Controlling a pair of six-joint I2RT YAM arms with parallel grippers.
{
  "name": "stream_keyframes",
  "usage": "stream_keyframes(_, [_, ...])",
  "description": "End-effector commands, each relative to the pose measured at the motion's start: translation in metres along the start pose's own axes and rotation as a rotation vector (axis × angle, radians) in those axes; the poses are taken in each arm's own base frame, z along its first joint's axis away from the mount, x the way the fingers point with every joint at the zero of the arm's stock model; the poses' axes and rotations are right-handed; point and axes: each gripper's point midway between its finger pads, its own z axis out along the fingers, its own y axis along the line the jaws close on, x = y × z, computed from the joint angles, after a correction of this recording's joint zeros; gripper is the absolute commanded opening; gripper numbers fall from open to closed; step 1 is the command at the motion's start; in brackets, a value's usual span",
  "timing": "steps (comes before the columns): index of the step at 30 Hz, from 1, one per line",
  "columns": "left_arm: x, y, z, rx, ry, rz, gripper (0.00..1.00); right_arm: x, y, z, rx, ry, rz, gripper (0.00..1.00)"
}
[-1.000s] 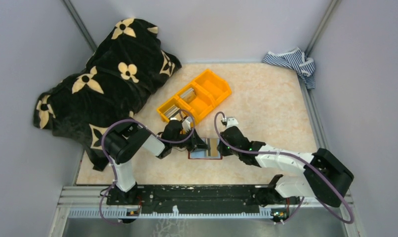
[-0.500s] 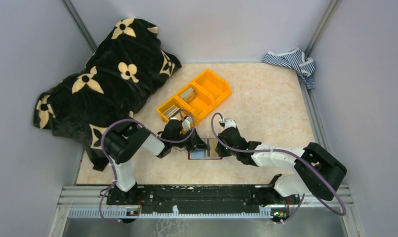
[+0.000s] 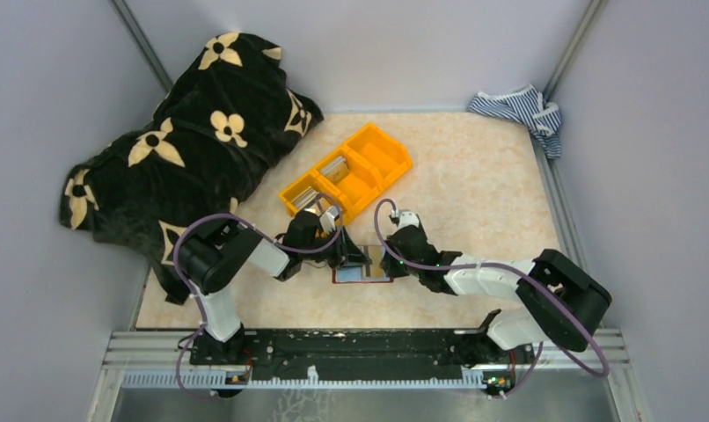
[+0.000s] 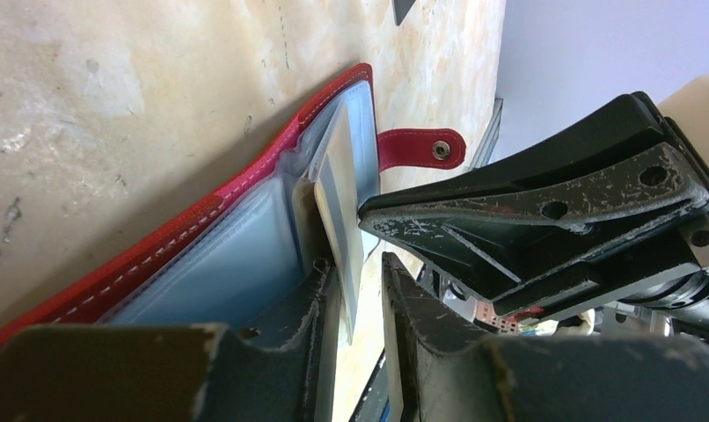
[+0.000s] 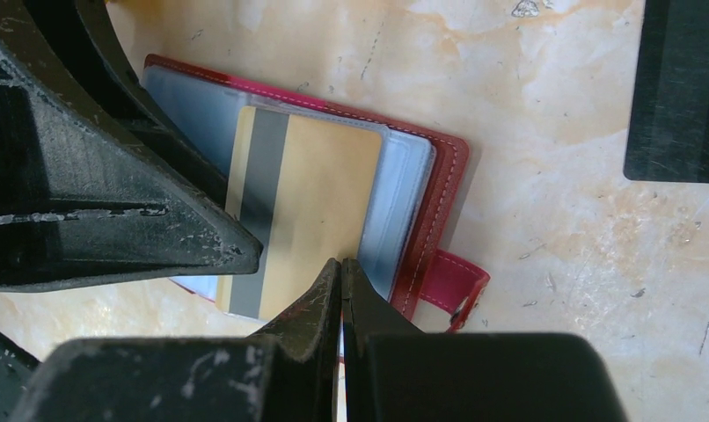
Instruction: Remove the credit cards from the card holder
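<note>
The card holder (image 3: 361,274) lies open on the table between my two grippers, dark red outside (image 5: 439,211) with light blue pockets (image 4: 237,255). A beige credit card (image 5: 320,198) with a grey stripe sticks halfway out of one pocket. In the left wrist view this card (image 4: 338,198) stands edge-on between the fingers of my left gripper (image 4: 360,268), resting against one finger, with a gap to the other. My right gripper (image 5: 342,262) is shut and empty, its tips down on the holder at the card's edge. A dark card (image 5: 681,88) lies flat on the table beyond.
An orange three-compartment bin (image 3: 379,163) stands just behind the holder, with silvery items in two compartments. A black cloth with cream flowers (image 3: 184,149) is heaped at the back left. A striped cloth (image 3: 522,110) sits in the back right corner.
My left gripper's jaws have parted from shut to a narrow gap around the card. The right arm has drawn in a little to the left, its gripper still shut.
</note>
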Motion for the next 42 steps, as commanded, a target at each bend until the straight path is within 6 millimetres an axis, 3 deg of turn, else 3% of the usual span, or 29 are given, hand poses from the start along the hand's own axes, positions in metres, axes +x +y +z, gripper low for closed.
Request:
stream_keyframes(1, [0.0,-0.005,-0.007,0.03,-0.001,0.026,0.29,0.014,-0.011,0.003,0.027,0.043,0.01,0.0])
stream_keyframes(29, [-0.004,0.006,-0.026,0.022,-0.031,0.008,0.29,0.024,-0.036,0.012,0.107,0.098,0.059,0.0])
stream_keyframes(37, [-0.009,-0.003,-0.029,0.089,-0.07,-0.003,0.28,0.025,-0.038,0.011,0.11,0.102,0.063,0.0])
stream_keyframes(42, [-0.008,0.0,-0.026,0.093,-0.064,-0.025,0.09,0.025,-0.037,0.011,0.109,0.105,0.062,0.0])
